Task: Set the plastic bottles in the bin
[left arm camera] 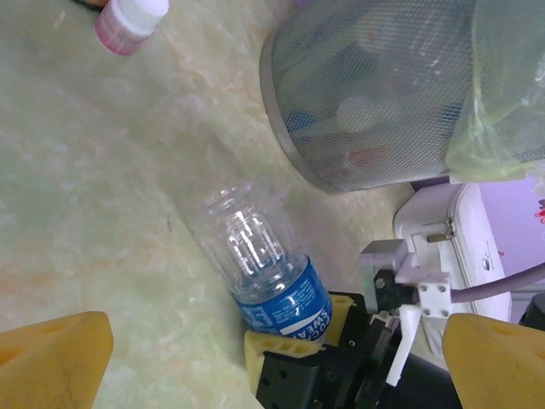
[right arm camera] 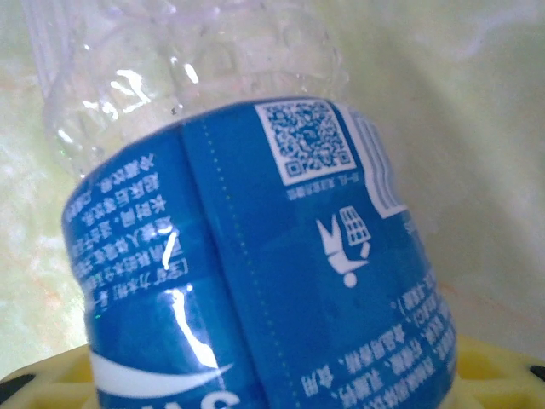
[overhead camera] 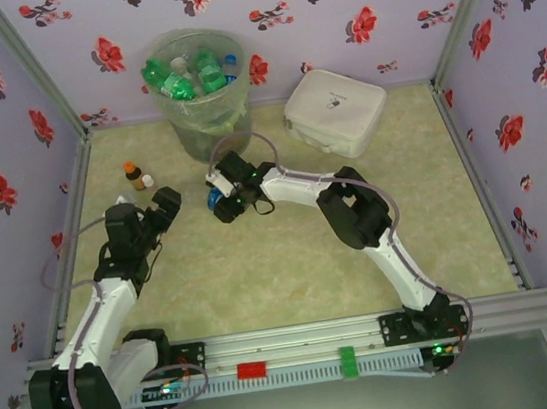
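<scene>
A clear plastic bottle (left arm camera: pixel 255 247) with a blue label (right arm camera: pixel 255 281) lies on the table just in front of the bin (overhead camera: pixel 200 93). My right gripper (overhead camera: pixel 222 199) is shut on its labelled end, one yellow finger (left arm camera: pixel 289 348) pressed on each side. The bin (left arm camera: pixel 375 94) is a grey mesh-look basket with a greenish liner, and several green and blue-labelled bottles (overhead camera: pixel 186 75) lie inside it. My left gripper (overhead camera: pixel 166 208) stands open left of the bottle and holds nothing; its yellow fingertips (left arm camera: pixel 51 362) sit wide apart at the bottom corners of the left wrist view.
Two small bottles stand left of the bin: an orange-capped one (overhead camera: pixel 133 172) and a white-capped pinkish one (left arm camera: pixel 129 21). A flat white rounded box (overhead camera: pixel 335 111) lies to the bin's right. Floral walls close in the table on three sides.
</scene>
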Available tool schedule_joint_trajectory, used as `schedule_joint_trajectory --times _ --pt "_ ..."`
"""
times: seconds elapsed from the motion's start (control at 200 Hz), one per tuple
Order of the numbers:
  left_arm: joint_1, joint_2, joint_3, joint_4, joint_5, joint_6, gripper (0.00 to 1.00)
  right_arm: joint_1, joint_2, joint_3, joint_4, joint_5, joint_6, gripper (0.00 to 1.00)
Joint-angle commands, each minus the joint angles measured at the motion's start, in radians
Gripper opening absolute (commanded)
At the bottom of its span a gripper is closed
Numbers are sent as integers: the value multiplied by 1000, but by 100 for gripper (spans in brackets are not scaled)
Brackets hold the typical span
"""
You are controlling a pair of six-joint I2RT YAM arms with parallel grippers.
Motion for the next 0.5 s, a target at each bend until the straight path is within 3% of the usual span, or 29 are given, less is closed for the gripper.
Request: schedule_joint_trajectory --times 0.0,0.225,0.495 --pt "6 13 -35 79 27 -64 100 9 26 18 -2 -81 29 44" --pt "-25 61 -64 211 45 -132 100 9 -66 -106 116 -76 110 31" --pt "-137 175 -65 389 36 -233 100 9 -298 -406 351 -83 361 30"
